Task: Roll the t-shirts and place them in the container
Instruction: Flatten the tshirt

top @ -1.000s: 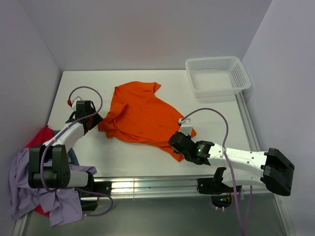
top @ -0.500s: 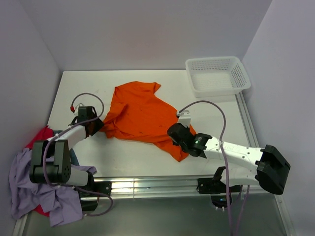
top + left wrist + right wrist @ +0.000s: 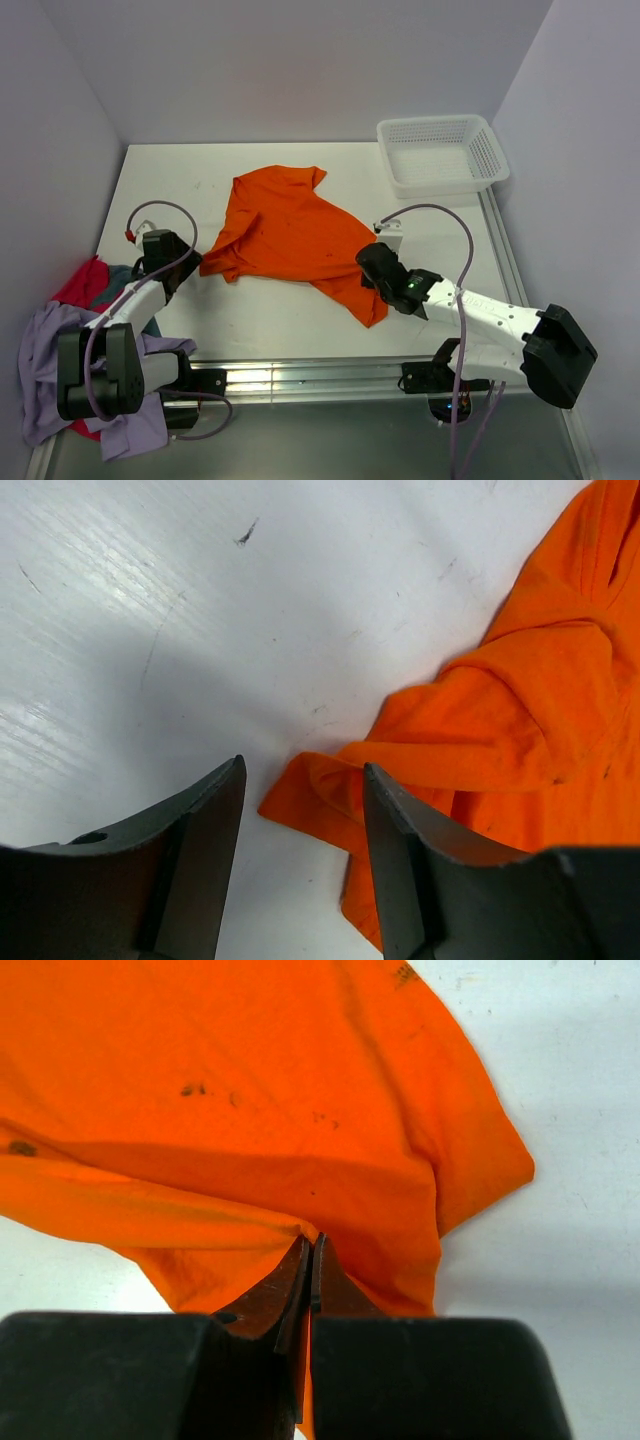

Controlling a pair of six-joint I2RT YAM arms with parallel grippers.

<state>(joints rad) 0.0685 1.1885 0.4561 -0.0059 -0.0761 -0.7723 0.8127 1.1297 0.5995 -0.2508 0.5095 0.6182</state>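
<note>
A bright orange t-shirt lies crumpled in the middle of the white table. My left gripper is open at its left sleeve. In the left wrist view the sleeve's corner lies on the table between the spread fingers of the left gripper, untouched on the left side. My right gripper is shut on a fold of the shirt near its right hem. In the right wrist view the right gripper pinches the orange cloth. Lavender, red and grey-blue t-shirts are heaped at the near left.
A white perforated basket stands at the far right corner of the table. A metal rail runs along the near edge. Purple-grey walls close in the left, back and right sides.
My left gripper has drawn back toward the near left and its fingers have spread wider. My right gripper has carried the shirt's fold up and to the right.
</note>
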